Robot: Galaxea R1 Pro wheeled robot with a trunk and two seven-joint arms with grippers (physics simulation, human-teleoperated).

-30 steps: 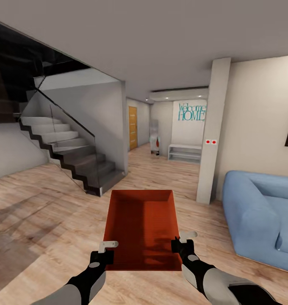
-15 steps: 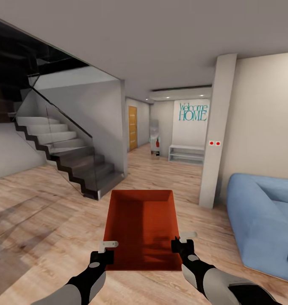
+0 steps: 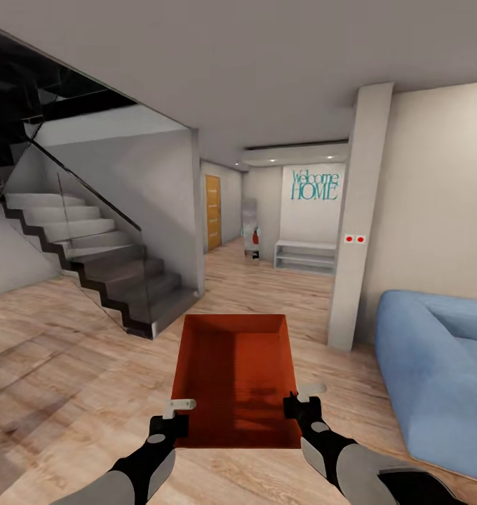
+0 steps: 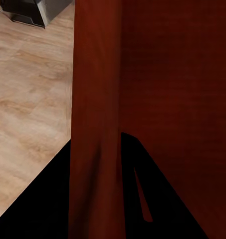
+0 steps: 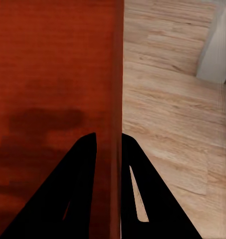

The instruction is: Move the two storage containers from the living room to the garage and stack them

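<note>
Squarely ahead of the robot, one storage container (image 3: 236,379) is carried above the wood-plank floor (image 3: 70,365) of the living room, its long axis running away from the camera toward the hallway beyond the pillar (image 3: 356,217). It is held at its near end: the left gripper (image 3: 177,414) is clenched on the left side wall, the right gripper (image 3: 299,401) on the right, so neither arm is nearer. In each wrist view a dark finger is seen on either side of the wall, a grip the head view only suggests. From the head view alone are gathered the staircase (image 3: 105,273), the blue sofa (image 3: 435,372) and the way ahead. The garage is judged well apart.
</note>
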